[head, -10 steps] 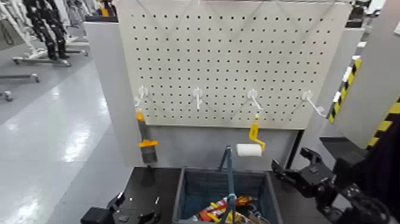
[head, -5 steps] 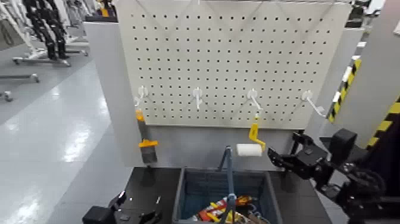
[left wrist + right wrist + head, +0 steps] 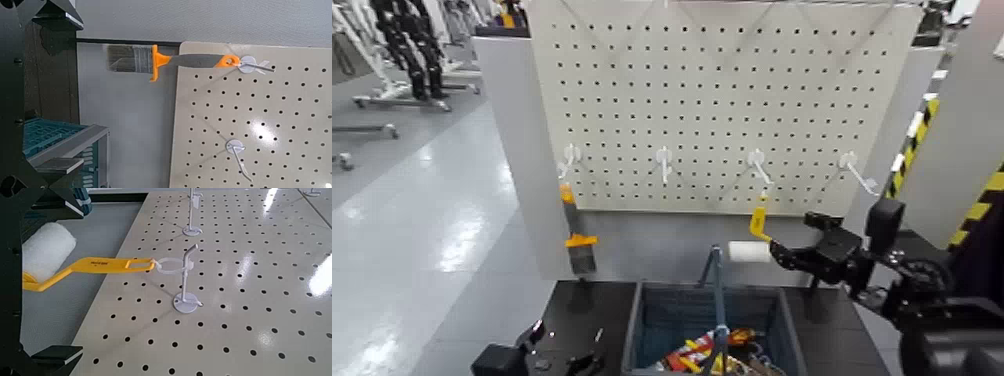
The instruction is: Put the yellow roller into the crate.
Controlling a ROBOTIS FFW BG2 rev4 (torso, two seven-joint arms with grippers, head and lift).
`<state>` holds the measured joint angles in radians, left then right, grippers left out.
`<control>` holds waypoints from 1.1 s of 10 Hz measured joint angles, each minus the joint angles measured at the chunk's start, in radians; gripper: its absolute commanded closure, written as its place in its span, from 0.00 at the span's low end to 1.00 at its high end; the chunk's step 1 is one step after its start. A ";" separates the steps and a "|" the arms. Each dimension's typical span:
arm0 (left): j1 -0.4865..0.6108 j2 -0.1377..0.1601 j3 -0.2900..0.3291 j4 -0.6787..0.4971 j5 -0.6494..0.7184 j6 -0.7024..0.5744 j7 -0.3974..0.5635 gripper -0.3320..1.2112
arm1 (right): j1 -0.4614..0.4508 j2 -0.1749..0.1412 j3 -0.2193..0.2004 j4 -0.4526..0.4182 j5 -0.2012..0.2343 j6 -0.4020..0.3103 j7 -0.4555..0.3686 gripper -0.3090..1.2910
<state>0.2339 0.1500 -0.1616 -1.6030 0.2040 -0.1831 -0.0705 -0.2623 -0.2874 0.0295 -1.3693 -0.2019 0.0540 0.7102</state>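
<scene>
Yellow roller (image 3: 759,218) hangs off the pegboard, handle up, white sleeve (image 3: 749,251) at the bottom, above the crate's far end.

Nearest: L gripper (image 3: 564,345) idles low, just beside the crate, jaws wide apart, nothing btwn them. Crate (image 3: 792,325) sits in the middle, dark blue-grey w/ a tall handle bar (image 3: 719,292) standing across it; red, orange & yellow items (image 3: 707,352) piled inside. Black surface (image 3: 832,320) shows on both sides.

Farther: R gripper (image 3: 794,238) is up at the roller's R side, jaws wide open, no grip on anything; sleeve end is in the opening btwn them, per the R wrist view. Can't tell if they touch.

Behind: roller's white loop (image 3: 170,265) is over hook no. 3 from L (image 3: 757,160). Brush (image 3: 580,240), orange & dark grey, hangs from the leftmost hook (image 3: 570,156), bristles down. Pegboard (image 3: 712,110) backs it all; grey floor (image 3: 432,220) beyond, far L, w/ wheeled stands (image 3: 402,98).
</scene>
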 measured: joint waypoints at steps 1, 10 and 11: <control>-0.001 -0.001 0.000 0.001 0.000 0.001 0.000 0.28 | -0.024 -0.005 0.016 0.033 -0.008 -0.004 0.016 0.26; -0.022 -0.005 -0.003 0.020 0.001 0.000 -0.022 0.28 | -0.193 -0.001 0.138 0.266 -0.073 -0.080 0.118 0.63; -0.022 -0.006 -0.002 0.020 0.003 0.000 -0.023 0.28 | -0.194 0.002 0.141 0.266 -0.075 -0.080 0.117 0.70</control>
<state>0.2123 0.1443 -0.1639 -1.5830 0.2073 -0.1831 -0.0933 -0.4566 -0.2859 0.1708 -1.1037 -0.2771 -0.0261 0.8269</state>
